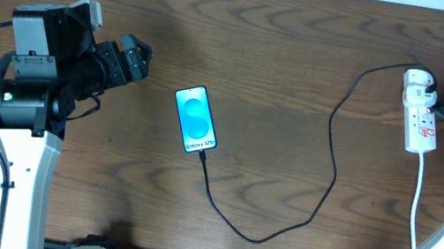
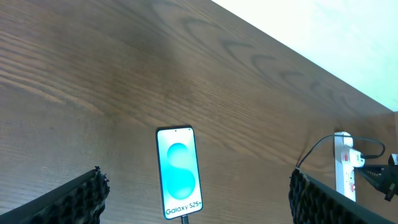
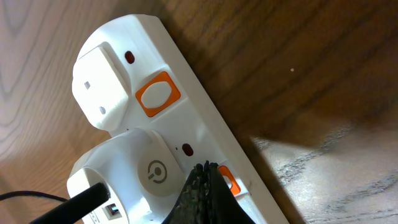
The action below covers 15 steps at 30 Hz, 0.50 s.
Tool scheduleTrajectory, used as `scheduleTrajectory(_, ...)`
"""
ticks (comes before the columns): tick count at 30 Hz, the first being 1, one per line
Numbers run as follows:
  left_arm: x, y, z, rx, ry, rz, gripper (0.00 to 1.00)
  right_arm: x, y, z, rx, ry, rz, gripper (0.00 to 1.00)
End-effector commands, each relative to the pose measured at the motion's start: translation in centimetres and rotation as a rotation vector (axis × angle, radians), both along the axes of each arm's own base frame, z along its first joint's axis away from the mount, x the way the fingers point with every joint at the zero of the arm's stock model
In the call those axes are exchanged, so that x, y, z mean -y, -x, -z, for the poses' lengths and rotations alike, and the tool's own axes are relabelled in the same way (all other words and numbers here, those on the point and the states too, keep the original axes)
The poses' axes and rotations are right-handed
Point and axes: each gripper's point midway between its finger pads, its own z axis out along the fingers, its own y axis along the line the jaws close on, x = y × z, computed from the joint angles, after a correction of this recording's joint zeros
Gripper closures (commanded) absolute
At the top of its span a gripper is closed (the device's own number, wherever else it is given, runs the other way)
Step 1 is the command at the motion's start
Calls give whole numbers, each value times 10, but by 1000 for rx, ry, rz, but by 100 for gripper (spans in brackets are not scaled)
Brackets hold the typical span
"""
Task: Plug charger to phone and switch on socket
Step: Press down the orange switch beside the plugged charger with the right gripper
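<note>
The phone (image 1: 195,119) lies mid-table with a cyan screen, and it also shows in the left wrist view (image 2: 178,172). The black charger cable (image 1: 330,133) runs from the phone's near end in a loop to its white adapter (image 1: 419,82), which sits in the white socket strip (image 1: 422,128). In the right wrist view the adapter (image 3: 140,180) is plugged into the strip (image 3: 165,62). My right gripper (image 3: 204,171) is shut, its tips against an orange switch (image 3: 229,181) next to the adapter. My left gripper (image 2: 198,199) is open and empty, left of the phone.
A second orange switch (image 3: 158,94) sits by the strip's free outlet. The strip's white cord (image 1: 417,196) runs toward the table's near edge. The table's far edge (image 2: 298,56) meets a pale wall.
</note>
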Motion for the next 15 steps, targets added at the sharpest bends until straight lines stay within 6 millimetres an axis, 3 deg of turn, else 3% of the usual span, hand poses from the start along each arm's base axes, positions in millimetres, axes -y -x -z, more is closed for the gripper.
scheduleTrajectory(1, 0, 0, -5, 12, -2, 9, 6, -17, -1, 5, 1, -59, -37, 99)
scheduleTrajectory(15, 0, 0, -5, 12, -2, 9, 6, -31, 2, 14, -82, -17, -31, 99)
